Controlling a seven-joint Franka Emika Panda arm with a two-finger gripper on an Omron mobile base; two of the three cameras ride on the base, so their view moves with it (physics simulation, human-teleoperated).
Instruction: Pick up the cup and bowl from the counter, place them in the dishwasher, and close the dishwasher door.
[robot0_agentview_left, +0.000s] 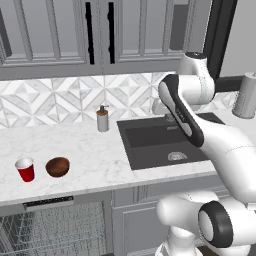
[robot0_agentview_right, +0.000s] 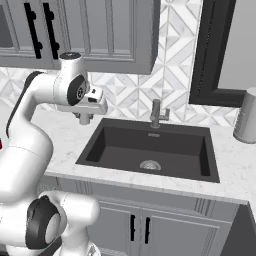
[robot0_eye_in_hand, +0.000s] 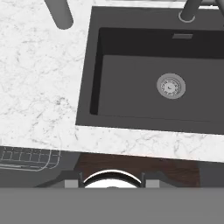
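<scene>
The red cup stands upright on the white marble surface, near its front edge at the left of the left base view. The brown bowl sits just beside the cup, on the side nearer the sink, apart from it. Both are well to the left of the black sink, which is set into the same surface.

Below the cup and bowl, the dishwasher is visible under the front edge of the surface. Its black control strip runs along the top, and a grey wire rack shows beneath it. In the hand view, a corner of the wire rack appears at the lower left, below the edge of the surface.

The arm is folded high, with the hand held above the surface just beside the left edge of the sink in the right base view. The hand points downward. It holds nothing, and whether its jaws are open or closed cannot be told from these views. It is well apart from the cup and the bowl.

A grey soap dispenser with a brown top stands at the back of the surface, near the rear left corner of the sink. A grey tap rises behind the sink. A grey cylindrical container stands on the surface to the right of the sink.
</scene>
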